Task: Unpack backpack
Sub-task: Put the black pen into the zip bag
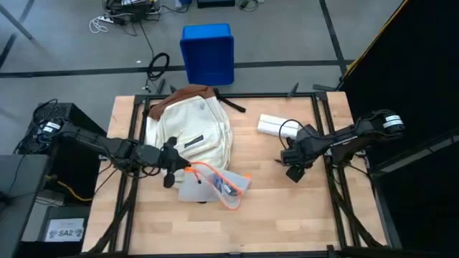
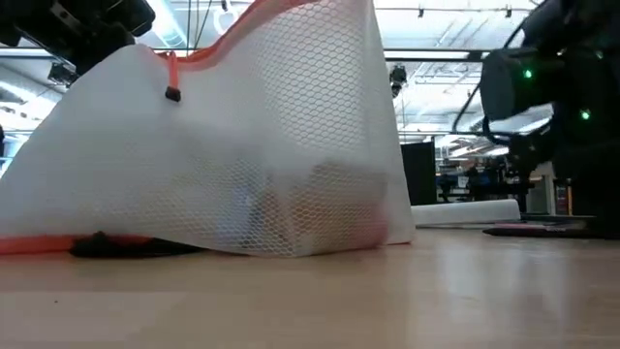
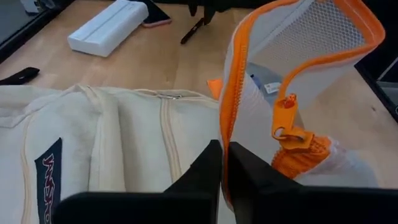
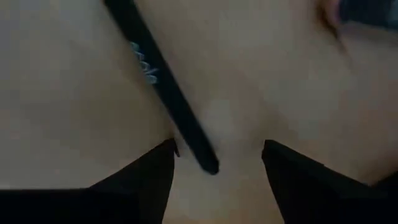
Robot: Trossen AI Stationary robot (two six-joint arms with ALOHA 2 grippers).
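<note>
Cream backpack (dark logo patch), orange-edged white mesh pouch, blue bin.

Backpack lies on the desk, left of centre, toward the far edge. Mesh pouch sits just in front of it, touching its near side. Left gripper is at the pouch's rim, between backpack and pouch, fingers closed on the rim. Box lies right of the backpack, well apart. Right gripper hangs over a pen on the desk, in front of the box, fingers spread. Bin stands on the floor beyond the desk's far edge.
</note>
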